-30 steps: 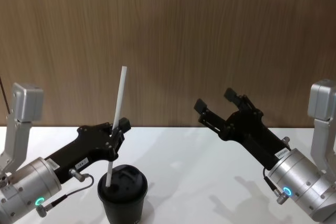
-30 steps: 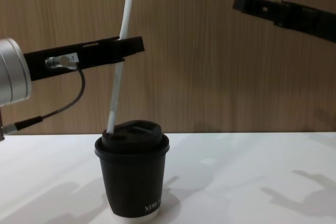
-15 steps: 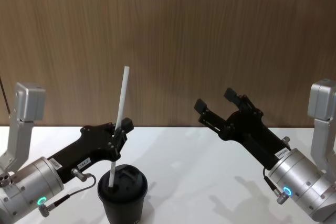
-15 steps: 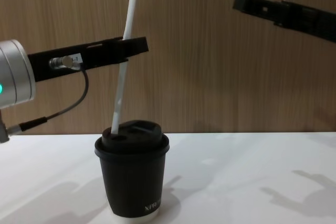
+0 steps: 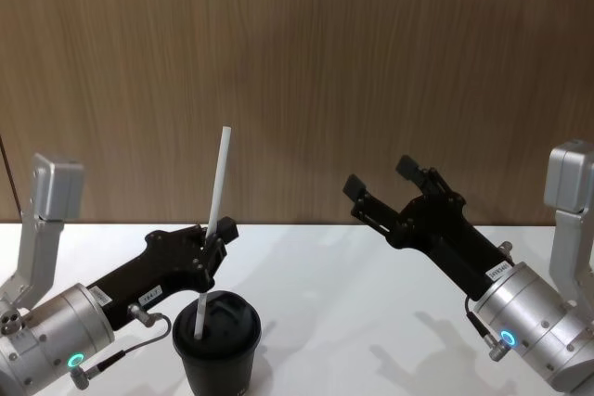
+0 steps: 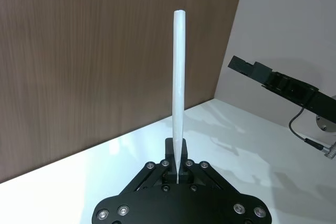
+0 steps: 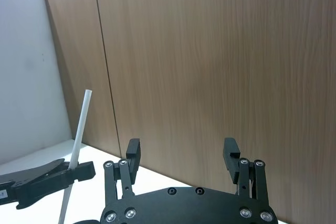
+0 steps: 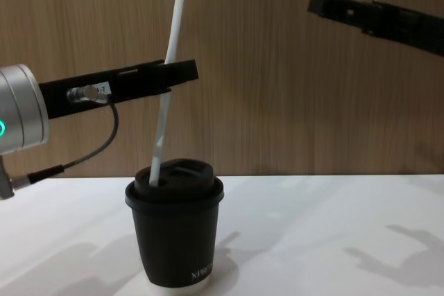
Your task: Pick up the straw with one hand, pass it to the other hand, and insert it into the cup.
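Note:
The black cup [image 5: 217,351] [image 8: 177,235] with its sip lid stands at the table's front, left of centre. My left gripper [image 5: 217,235] [image 8: 182,73] [image 6: 177,150], with the green wrist light, is shut on the white straw [image 5: 216,190] [image 8: 170,53] [image 6: 178,98] just above the cup. The straw stands nearly upright, leaning slightly right. Its lower end meets the left part of the lid; I cannot tell whether it is in the hole. My right gripper [image 5: 380,178] [image 7: 182,149] [image 8: 320,1], with the blue wrist light, hangs open and empty, high to the right. Its wrist view catches the straw [image 7: 79,140].
The white table [image 5: 334,303] runs back to a brown wood-panel wall [image 5: 306,62]. Grey arm brackets stand at the far left [image 5: 51,187] and far right [image 5: 568,178] edges.
My left gripper has sunk and shifted slightly right with the straw, whose lower end moved from the lid's left rim inward. The right arm has not moved.

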Robot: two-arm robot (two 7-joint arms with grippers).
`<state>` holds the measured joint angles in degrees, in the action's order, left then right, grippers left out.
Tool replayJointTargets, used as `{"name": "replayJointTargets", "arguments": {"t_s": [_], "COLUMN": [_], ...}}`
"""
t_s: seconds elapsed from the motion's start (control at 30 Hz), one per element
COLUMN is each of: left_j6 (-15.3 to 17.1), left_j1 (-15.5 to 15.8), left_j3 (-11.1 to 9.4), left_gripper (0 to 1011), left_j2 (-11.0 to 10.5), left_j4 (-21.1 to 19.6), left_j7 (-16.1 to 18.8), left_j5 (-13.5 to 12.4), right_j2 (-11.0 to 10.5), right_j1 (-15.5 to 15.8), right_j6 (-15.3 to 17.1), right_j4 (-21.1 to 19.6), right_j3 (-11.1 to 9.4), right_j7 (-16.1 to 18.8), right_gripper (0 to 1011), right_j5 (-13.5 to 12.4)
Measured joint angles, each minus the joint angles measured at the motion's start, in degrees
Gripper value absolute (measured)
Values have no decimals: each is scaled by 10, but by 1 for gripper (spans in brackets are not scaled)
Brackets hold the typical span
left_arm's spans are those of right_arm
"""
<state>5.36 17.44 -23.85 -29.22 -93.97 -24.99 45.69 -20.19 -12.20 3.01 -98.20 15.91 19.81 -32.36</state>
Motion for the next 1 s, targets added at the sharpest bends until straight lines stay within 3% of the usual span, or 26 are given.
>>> {"name": "replayJointTargets", "arguments": {"t_s": [0.47,1.0], "left_j6": [-1,12], "left_j1": [3,-6], "left_j3": [-9,-18], "left_gripper": [2,3], "left_j2": [-3,-22], "left_j4": [8,-4], "left_j7": [-9,-12], "left_j5": [5,1], "right_j2": [0,0], "right_j1": [0,0], "right_j6": [0,0], "right_j4": [0,0], "right_j3": [0,0], "right_j7": [0,0], "right_gripper": [1000,1000], "right_j5": [0,0]}}
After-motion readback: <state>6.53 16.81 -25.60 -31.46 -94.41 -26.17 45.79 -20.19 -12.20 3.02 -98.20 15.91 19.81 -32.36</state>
